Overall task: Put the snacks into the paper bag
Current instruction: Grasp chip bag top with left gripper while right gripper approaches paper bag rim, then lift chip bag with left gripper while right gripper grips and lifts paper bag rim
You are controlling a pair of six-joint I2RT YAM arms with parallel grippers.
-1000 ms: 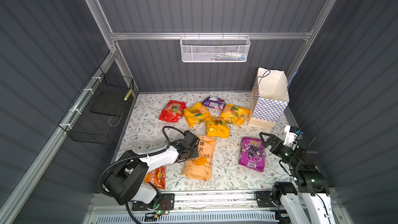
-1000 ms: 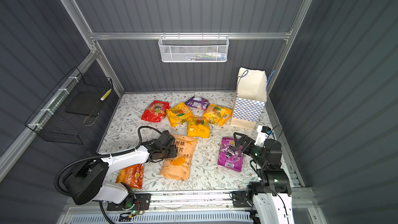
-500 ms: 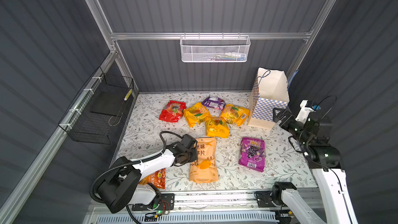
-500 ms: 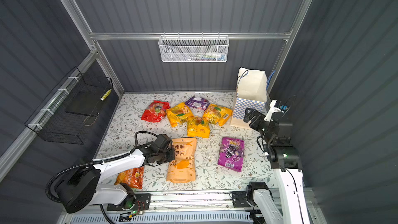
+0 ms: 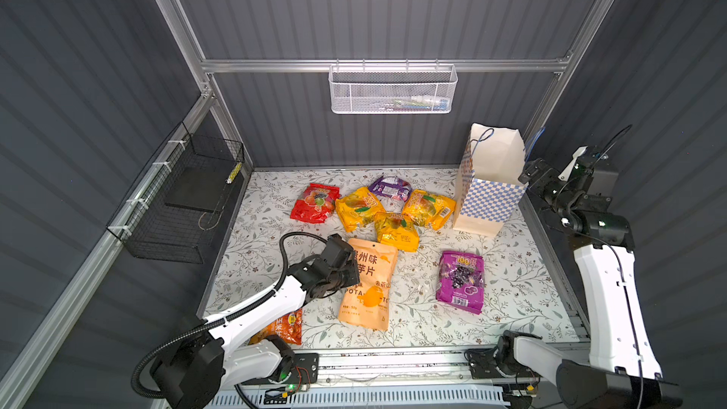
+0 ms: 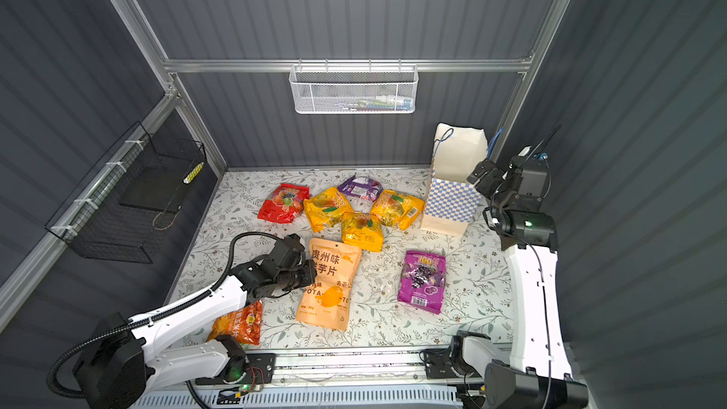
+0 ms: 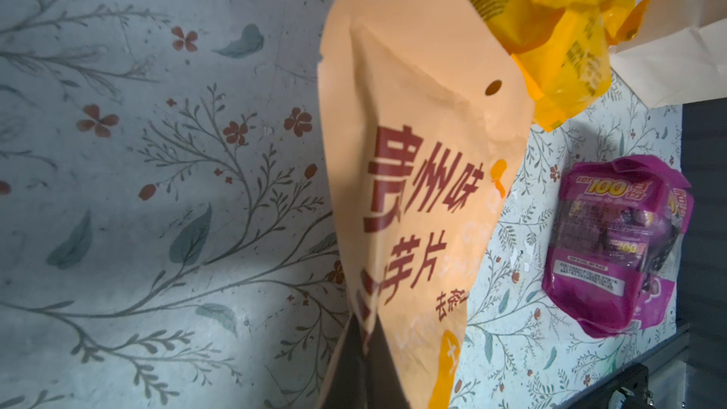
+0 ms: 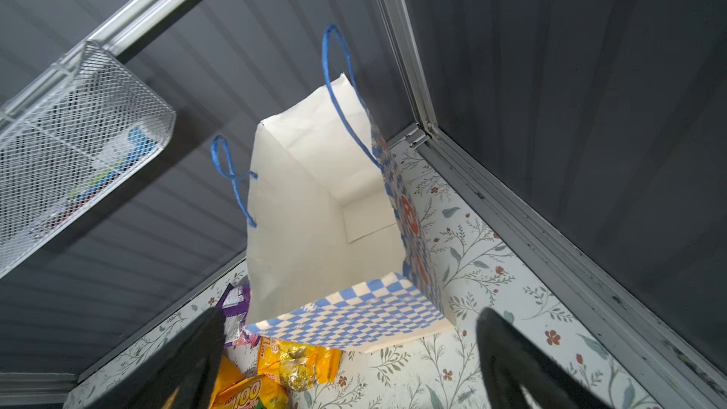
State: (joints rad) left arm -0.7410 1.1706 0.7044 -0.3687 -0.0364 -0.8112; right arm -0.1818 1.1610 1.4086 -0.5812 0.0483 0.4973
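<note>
Pale-orange pouch (image 5: 369,281) clamped by its edge in left tool (image 7: 364,332), maybe lifted off the counter (image 5: 271,230). Right tool (image 5: 529,177) spread wide, up by the paper bag (image 5: 491,167).

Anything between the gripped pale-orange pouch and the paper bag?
Two glossy yellow-orange packets lie flat between the large pale-orange plastic pouch in the left gripper and the tall cream checkered paper bag; the open right gripper hovers by the bag's rim.

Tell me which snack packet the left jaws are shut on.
The big pale-orange pouch with dark red Chinese characters. It is the largest packet, and the left wrist view shows the left jaws pinching its edge. No other packet is gripped.
</note>
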